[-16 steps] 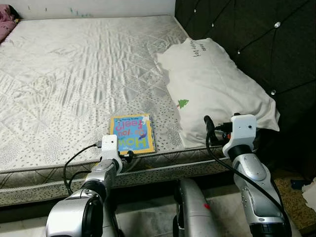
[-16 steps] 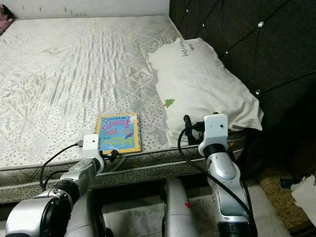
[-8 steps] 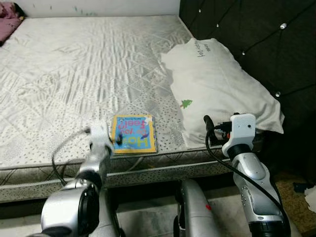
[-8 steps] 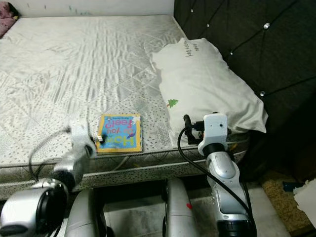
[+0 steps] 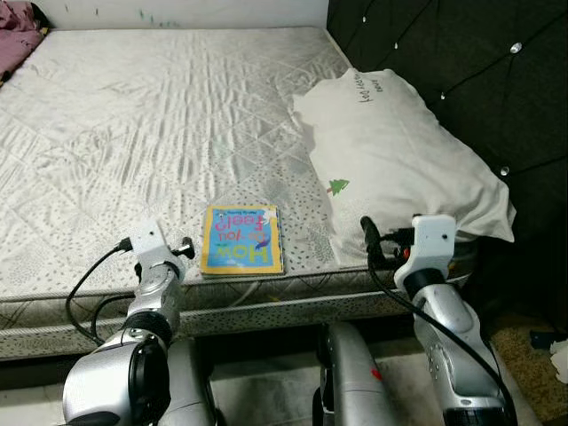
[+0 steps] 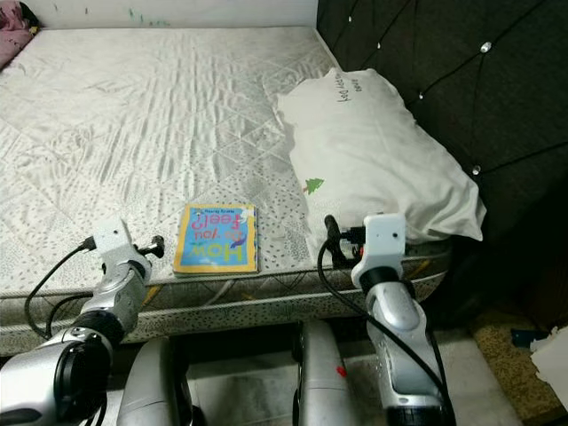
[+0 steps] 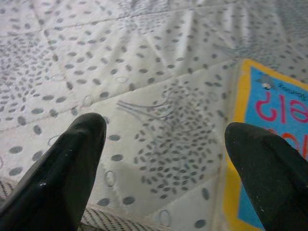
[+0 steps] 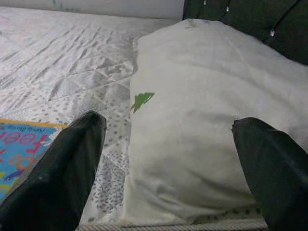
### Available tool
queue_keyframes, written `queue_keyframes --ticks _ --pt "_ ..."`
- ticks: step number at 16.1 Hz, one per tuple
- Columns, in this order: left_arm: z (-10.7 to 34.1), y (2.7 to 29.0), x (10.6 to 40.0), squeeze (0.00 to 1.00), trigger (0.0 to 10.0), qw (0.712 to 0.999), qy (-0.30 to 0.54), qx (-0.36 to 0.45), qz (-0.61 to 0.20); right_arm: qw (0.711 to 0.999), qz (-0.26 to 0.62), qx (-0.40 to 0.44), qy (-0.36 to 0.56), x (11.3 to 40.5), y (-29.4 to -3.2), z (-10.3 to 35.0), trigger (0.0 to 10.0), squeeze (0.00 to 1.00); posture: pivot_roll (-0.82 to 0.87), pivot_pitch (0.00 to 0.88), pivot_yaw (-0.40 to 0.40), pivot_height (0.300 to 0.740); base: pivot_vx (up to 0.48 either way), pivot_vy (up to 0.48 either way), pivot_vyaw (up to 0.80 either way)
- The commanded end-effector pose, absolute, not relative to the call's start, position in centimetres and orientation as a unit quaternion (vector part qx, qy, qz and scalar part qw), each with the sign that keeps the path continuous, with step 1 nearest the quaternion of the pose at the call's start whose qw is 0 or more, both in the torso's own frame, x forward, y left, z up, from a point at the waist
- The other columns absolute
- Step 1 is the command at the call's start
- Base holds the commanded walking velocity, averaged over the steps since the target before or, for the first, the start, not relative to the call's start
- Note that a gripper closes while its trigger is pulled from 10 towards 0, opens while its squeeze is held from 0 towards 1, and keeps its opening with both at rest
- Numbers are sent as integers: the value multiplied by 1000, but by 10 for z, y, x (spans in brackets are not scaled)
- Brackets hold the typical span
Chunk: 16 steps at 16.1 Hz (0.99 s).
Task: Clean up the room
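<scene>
Lying flat at the bed's (image 5: 133, 115) near edge, the book (image 5: 240, 240) sits just right of the left hand (image 5: 182, 248) and left of the right hand (image 5: 368, 241). Left wrist view: fingers (image 7: 62, 168) spread and empty, book (image 7: 269, 134) past the right-side finger; right wrist view: fingers (image 8: 62, 163) likewise parted and empty, facing the pillow (image 8: 211, 120).

The mattress (image 5: 160, 115) is covered in off-white fabric quilted in diamonds, with grey speckles along its near edge. The book (image 5: 240, 240) is bordered in yellow around a blue cover lettered in pink and yellow. The pillow (image 5: 399, 160) is white, marked with a small green tree and dark handwriting. The headboard (image 5: 461, 62) is dark, tufted and studded with shiny buttons.
</scene>
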<state>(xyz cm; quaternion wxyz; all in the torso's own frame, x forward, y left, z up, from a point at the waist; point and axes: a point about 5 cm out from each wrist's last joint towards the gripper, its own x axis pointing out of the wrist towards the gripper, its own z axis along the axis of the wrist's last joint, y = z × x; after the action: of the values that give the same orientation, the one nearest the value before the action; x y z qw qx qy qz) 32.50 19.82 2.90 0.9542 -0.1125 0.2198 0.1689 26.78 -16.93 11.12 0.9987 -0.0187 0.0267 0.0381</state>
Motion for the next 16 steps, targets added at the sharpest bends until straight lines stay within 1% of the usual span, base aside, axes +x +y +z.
queue_keyframes --ticks 1,3,7,11,13,16 --pt "30 205 324 0 10000 953 214 -109 186 999 37 -23 21 267 -168 115 10000 0 -107 34 -22 502 0 0 0" --pt "30 209 323 0 10000 952 210 -111 193 999 35 -26 25 266 -169 114 10000 0 -113 43 -25 502 0 0 0" --pt "35 223 324 0 10000 949 210 -111 210 998 22 -40 33 257 -182 114 10000 0 -142 61 -30 502 0 0 0" --pt "35 240 321 0 10000 938 230 -113 234 998 15 -49 40 250 -189 115 10000 0 -165 78 -34 502 0 0 0" --pt "35 244 321 0 10000 934 249 -114 228 998 15 -53 43 248 -190 115 10000 0 -175 78 -36 502 0 0 0" --pt "33 245 320 0 10000 935 287 -79 195 997 15 -61 47 246 -194 118 10000 0 -190 79 -37 502 0 0 0"
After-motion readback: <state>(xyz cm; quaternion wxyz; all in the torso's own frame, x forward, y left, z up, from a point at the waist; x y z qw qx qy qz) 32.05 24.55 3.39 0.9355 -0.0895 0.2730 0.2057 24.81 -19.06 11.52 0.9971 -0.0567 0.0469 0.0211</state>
